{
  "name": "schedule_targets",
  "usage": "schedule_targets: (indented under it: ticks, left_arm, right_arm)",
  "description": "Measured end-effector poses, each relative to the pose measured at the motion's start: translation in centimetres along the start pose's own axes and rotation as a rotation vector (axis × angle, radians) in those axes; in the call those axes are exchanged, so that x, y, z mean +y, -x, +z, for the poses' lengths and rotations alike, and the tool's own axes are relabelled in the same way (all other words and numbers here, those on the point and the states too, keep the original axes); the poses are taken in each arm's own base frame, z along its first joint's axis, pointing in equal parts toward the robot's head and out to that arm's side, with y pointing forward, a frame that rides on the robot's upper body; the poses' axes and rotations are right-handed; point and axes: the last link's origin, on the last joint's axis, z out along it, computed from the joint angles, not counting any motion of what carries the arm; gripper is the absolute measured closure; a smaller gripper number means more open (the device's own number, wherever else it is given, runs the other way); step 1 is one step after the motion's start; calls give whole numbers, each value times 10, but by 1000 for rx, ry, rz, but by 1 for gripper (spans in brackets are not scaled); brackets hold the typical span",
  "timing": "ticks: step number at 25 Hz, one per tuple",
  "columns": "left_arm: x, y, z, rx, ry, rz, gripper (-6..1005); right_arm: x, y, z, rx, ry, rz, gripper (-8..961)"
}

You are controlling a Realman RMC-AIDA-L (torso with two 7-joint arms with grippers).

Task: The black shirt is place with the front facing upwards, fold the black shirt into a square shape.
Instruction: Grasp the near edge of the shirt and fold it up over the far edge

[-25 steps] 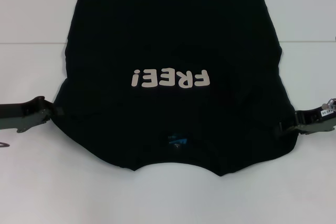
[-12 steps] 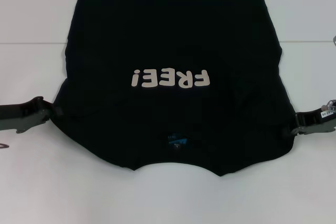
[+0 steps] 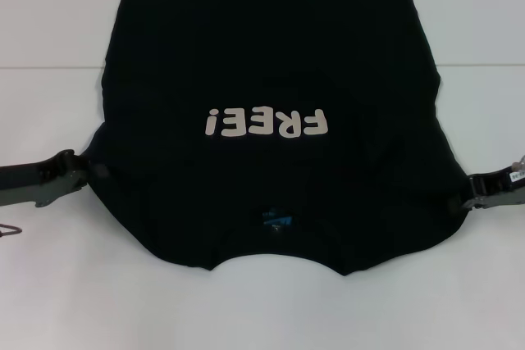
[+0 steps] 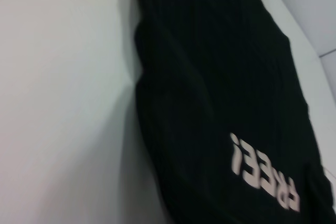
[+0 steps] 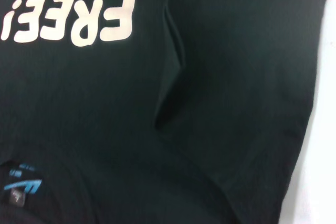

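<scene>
The black shirt (image 3: 271, 63) lies front up on the white table, its neck opening toward me and its hem running out of the head view at the far side. Off-white "FREE!" lettering (image 3: 267, 123) crosses the chest, and a small blue neck label (image 3: 276, 220) sits by the collar. My left gripper (image 3: 82, 174) touches the shirt's left edge at shoulder height. My right gripper (image 3: 469, 194) touches the right edge. The left wrist view shows the shirt (image 4: 220, 77) running along the table. The right wrist view shows the shirt (image 5: 236, 51) with a raised crease (image 5: 170, 77) beside the lettering (image 5: 68, 19).
The white table (image 3: 49, 284) shows bare on both sides of the shirt and in front of the collar. A seam line (image 3: 49, 68) crosses the table farther back. A thin wire loop (image 3: 6, 229) lies at the left border.
The left gripper has shifted slightly right, and the shirt's near left edge has drawn inward. The right gripper has moved outward to the right. The lettering has stayed in place.
</scene>
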Motion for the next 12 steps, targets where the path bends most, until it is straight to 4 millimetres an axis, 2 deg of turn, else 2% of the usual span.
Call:
schedule_targets:
  ticks: [5, 10, 12]
  left_arm:
    - [9, 5, -9, -77, 71, 6, 972]
    - [13, 15, -19, -156, 126, 1, 973]
    - [10, 26, -27, -218, 136, -14, 972]
  right_arm:
    - [3, -4, -14, 46, 37, -38, 903]
    - [4, -17, -28, 129, 86, -79, 899]
    - [4, -25, -32, 170, 113, -98, 897]
